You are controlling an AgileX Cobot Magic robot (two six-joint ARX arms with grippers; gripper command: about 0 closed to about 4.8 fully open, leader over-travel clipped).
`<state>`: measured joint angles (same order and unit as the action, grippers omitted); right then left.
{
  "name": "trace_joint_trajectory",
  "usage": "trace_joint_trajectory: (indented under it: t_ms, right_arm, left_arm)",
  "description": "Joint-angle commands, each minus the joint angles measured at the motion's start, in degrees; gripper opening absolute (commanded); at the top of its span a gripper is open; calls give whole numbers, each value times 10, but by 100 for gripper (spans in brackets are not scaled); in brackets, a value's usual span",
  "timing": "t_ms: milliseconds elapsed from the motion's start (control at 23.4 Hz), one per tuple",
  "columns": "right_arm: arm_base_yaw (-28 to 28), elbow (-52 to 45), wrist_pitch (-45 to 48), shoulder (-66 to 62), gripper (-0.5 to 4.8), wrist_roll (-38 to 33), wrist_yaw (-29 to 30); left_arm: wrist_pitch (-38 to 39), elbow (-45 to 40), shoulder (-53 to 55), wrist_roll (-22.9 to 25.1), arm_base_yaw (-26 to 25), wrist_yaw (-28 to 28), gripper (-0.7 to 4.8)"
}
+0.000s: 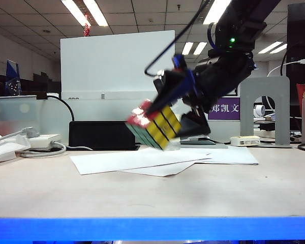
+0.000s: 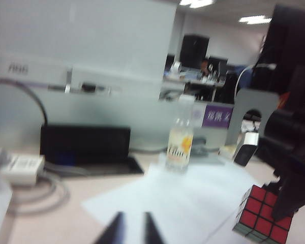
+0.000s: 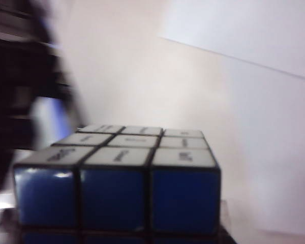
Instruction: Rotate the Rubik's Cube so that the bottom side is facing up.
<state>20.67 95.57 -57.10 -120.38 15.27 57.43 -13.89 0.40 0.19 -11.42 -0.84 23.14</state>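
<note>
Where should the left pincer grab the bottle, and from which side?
Take the bottle at its labelled mid-body, coming level from the front. It stands upright, tall and narrow, with bare paper before it. The right pincer and Rubik's Cube crowd its right side.

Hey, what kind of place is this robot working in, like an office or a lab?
Most likely an open-plan office used as a lab: fluorescent ceiling panels, a white desk partition, and a table with loose paper sheets and cables.
</note>
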Motion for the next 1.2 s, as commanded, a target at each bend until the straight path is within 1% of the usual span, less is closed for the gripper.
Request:
trace_joint_trajectory:
  t_ms: [43,128,256,299,385,513,598,769,855,940,1026,1068,1111,1154,1197]
  right_arm:
    - [1,3,-1,5,293,-24,171]
    - [1,4,-3,6,293,-36,266]
    - [2,4,-3,13,293,-36,331]
    - [6,6,-5,19,293,-37,333]
    - [16,19,-10,29,295,-37,334]
    - [45,58,-11,38,295,-40,336]
    - [70,89,-10,39,295,-48,336]
    - [122,193,-7,39,295,-50,336]
    - [142,263,36,39,295,-101,333]
    - [156,349,134,39,295,-199,303]
    - [164,419,294,39,295,-334,230]
    - [165,446,436,39,293,-438,186]
    - [164,461,598,39,291,-544,132]
    - [164,464,698,39,290,-606,91]
    - [158,466,839,39,270,-697,23]
  left_arm:
    - [-85,1,-1,-2,0,16,93]
    - [-128,1,-1,-14,0,16,94]
    - [-155,5,-1,-39,0,16,95]
    - [-158,10,-1,-44,0,17,100]
    - [-160,25,0,-51,0,17,131]
    - [-194,53,12,-50,1,18,132]
    - [-218,69,37,-51,8,17,157]
    - [-280,116,118,-47,19,16,157]
    - [-305,143,161,-47,19,16,157]
    - [-338,176,201,-47,19,17,157]
    - [-359,212,227,-51,19,17,157]
    - [-360,240,237,-51,19,15,157]
    - [-360,264,248,-50,19,15,157]
    - [-362,287,259,-50,19,13,157]
    - [-369,320,278,-49,19,13,157]
